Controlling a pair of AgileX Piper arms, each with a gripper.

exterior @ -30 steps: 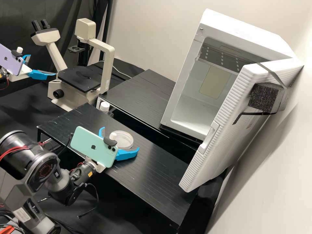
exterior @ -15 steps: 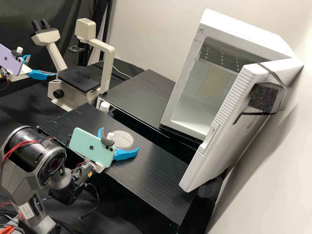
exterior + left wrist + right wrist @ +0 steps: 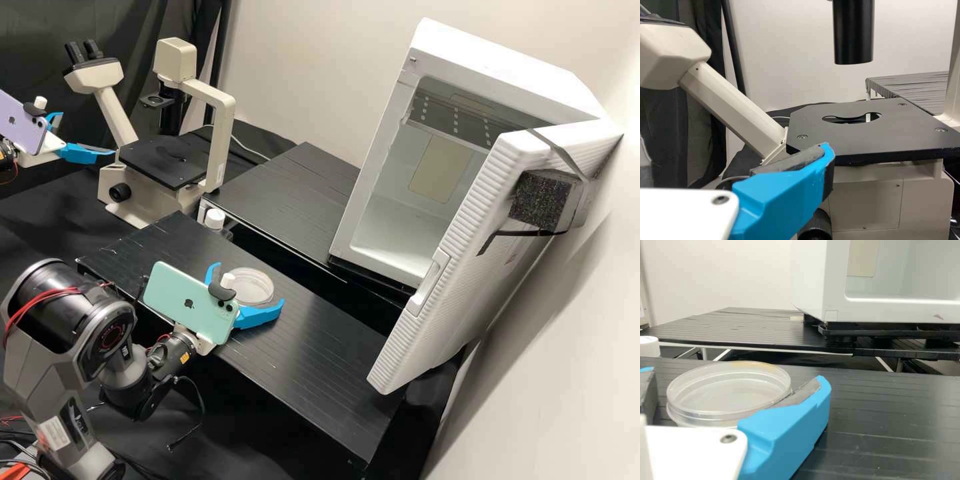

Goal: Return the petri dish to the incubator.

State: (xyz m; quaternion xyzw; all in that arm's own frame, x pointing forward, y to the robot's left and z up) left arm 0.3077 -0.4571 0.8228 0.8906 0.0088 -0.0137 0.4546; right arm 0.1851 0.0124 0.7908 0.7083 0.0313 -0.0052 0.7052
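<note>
- Under your right gripper [image 3: 247,285] you have the near black table [image 3: 327,360], its top marked with long parallel lines.
- Directly on it, between that gripper's blue fingers, you see the clear petri dish [image 3: 252,287] lying flat.
- Beyond your right gripper, past a dark gap, runs the far black table [image 3: 287,193], carrying the white incubator [image 3: 507,63] on a black base [image 3: 865,332].
- Just ahead of your left gripper [image 3: 87,133], the microscope [image 3: 157,163] stands upright on the bench's black cloth [image 3: 40,217].
</note>
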